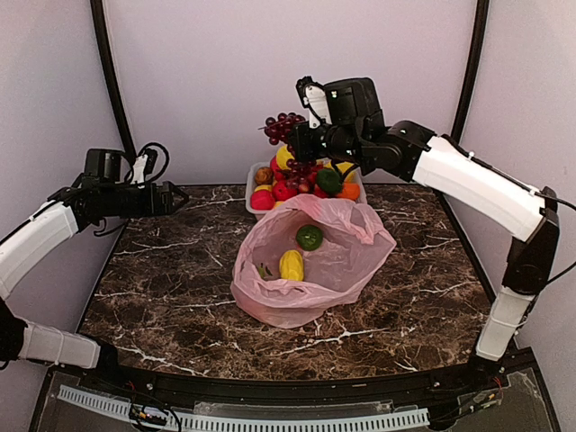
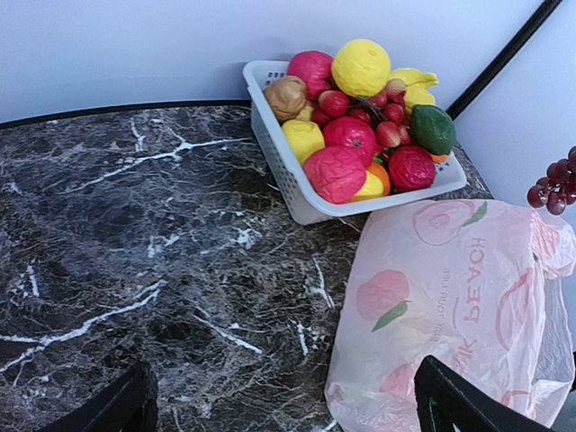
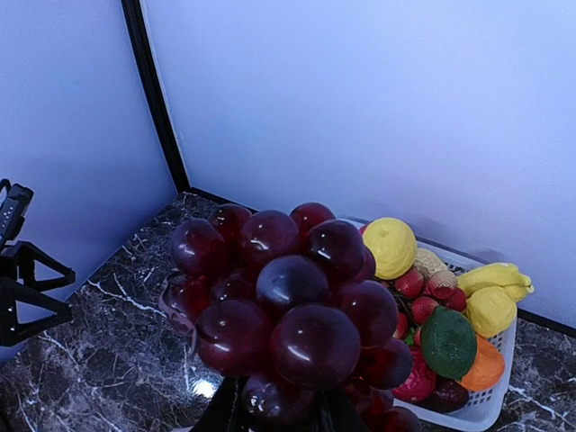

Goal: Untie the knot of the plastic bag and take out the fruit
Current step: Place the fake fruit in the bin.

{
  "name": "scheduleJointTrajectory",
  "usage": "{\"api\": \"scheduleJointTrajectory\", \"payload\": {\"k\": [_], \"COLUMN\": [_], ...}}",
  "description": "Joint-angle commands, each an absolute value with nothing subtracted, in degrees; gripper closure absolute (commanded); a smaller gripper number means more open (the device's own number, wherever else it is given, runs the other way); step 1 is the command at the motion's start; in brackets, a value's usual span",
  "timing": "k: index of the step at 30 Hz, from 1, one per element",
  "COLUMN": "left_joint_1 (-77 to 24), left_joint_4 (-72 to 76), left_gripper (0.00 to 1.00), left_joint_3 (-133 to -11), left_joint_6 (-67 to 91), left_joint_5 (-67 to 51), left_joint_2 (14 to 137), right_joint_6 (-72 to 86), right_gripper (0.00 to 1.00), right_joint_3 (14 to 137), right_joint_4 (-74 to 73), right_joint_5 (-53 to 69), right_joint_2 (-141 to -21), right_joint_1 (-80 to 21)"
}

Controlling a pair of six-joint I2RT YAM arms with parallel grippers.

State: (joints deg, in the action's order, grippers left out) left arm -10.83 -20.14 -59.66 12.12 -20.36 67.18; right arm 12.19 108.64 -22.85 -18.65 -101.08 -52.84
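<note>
The pink plastic bag (image 1: 346, 261) lies in the middle of the table with its mouth gaping; the knot is out of view. Inside it rest a green round fruit (image 1: 309, 237) and a yellow oblong fruit (image 1: 291, 265). My right gripper (image 1: 301, 137) is shut on a dark purple grape bunch (image 1: 283, 126), held in the air above the white basket's left end. In the right wrist view the grapes (image 3: 297, 306) fill the centre and hide most of the gripper (image 3: 279, 418). My left gripper (image 1: 180, 198) hovers open at the left, away from the bag (image 2: 450, 288).
A white basket (image 1: 249, 186) heaped with red, yellow, green and orange fruit stands at the back, just behind the bag. It also shows in the left wrist view (image 2: 288, 180). Pale walls with black corner posts enclose the dark marble table.
</note>
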Motion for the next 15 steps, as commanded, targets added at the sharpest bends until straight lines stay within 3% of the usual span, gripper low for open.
{"api": "scheduleJointTrajectory", "payload": {"k": [1, 15], "left_joint_1": [-7.48, -6.97], "left_joint_4": [-18.23, -17.93], "left_gripper": [0.01, 0.01], "left_joint_3": [-58.05, -55.30], "left_joint_6": [9.94, 2.67], "left_joint_5": [-19.61, -8.29], "left_joint_2": [64.81, 61.74], "right_joint_6": [8.96, 1.15], "right_gripper": [0.78, 0.76], "right_joint_3": [114.27, 129.27], "right_joint_4": [-21.77, -20.94], "right_joint_5": [-17.63, -14.32], "right_joint_2": [-104.55, -121.75], "right_joint_1": [-49.77, -43.74]}}
